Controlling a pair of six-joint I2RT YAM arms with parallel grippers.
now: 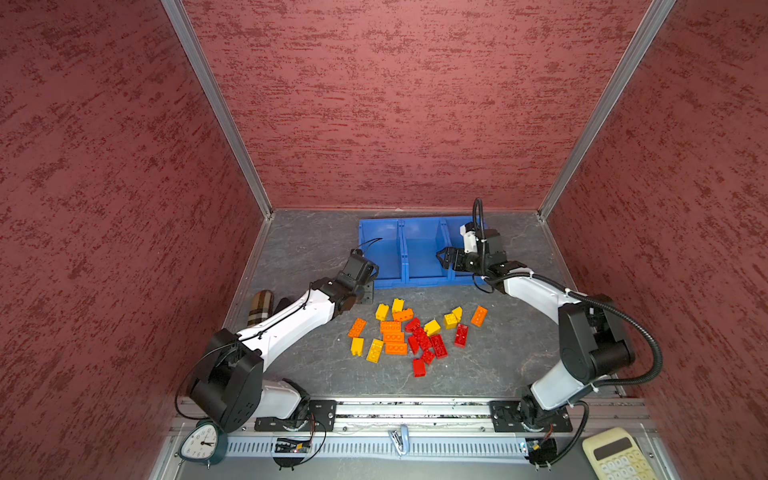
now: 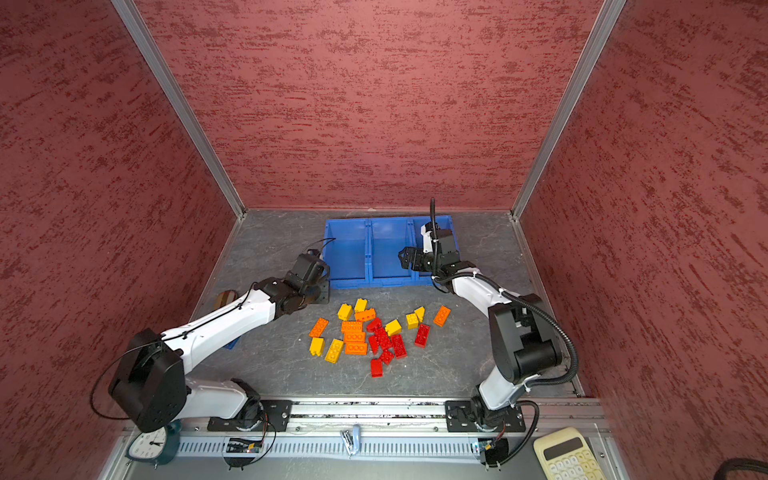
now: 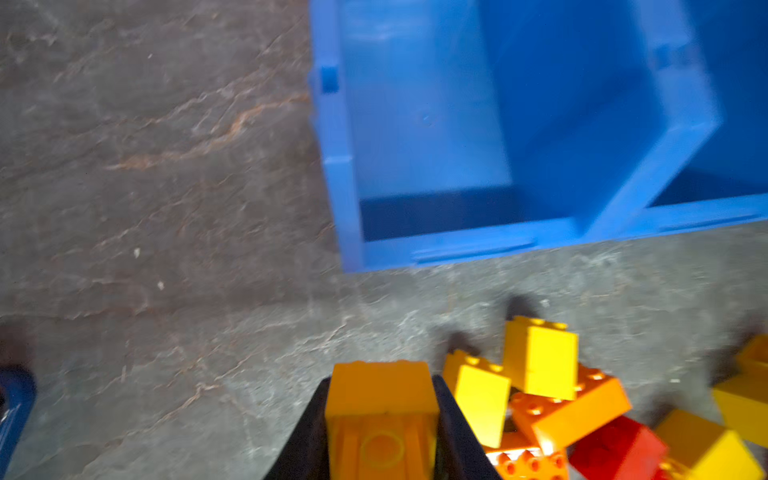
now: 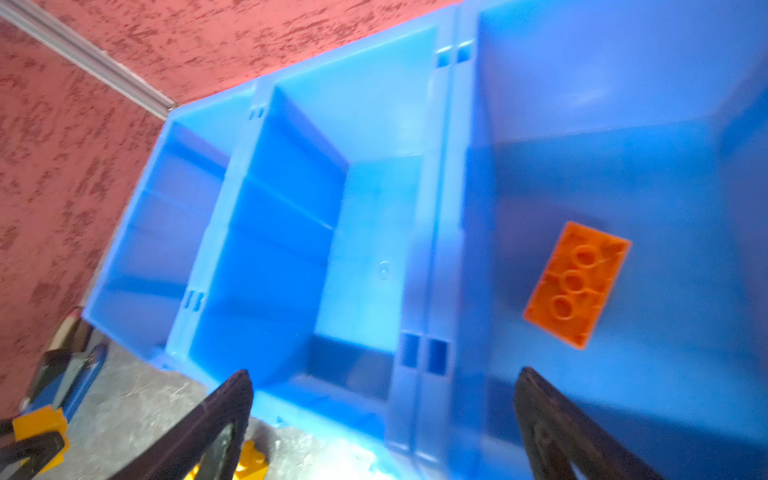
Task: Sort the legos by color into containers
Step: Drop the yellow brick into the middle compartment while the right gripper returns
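Legos (image 1: 409, 334) are lying in a loose red, yellow and orange pile mid-bench (image 1: 307, 257). Containers (image 1: 399, 284) are sitting at the pile's 12 o'clock. One orange brick (image 4: 577, 284) is lying studs-down in the bin at the row's 3 o'clock end. My left end effector (image 3: 381, 380) is clamping a yellow brick (image 3: 379, 440) at the pile's 10 o'clock edge. My right end effector (image 4: 385, 373) is hanging over the containers at 1 o'clock, fingers spread wide, gripping nothing.

Top views gaze steeply down — wrist views close, sharing containers (image 3: 478, 246).
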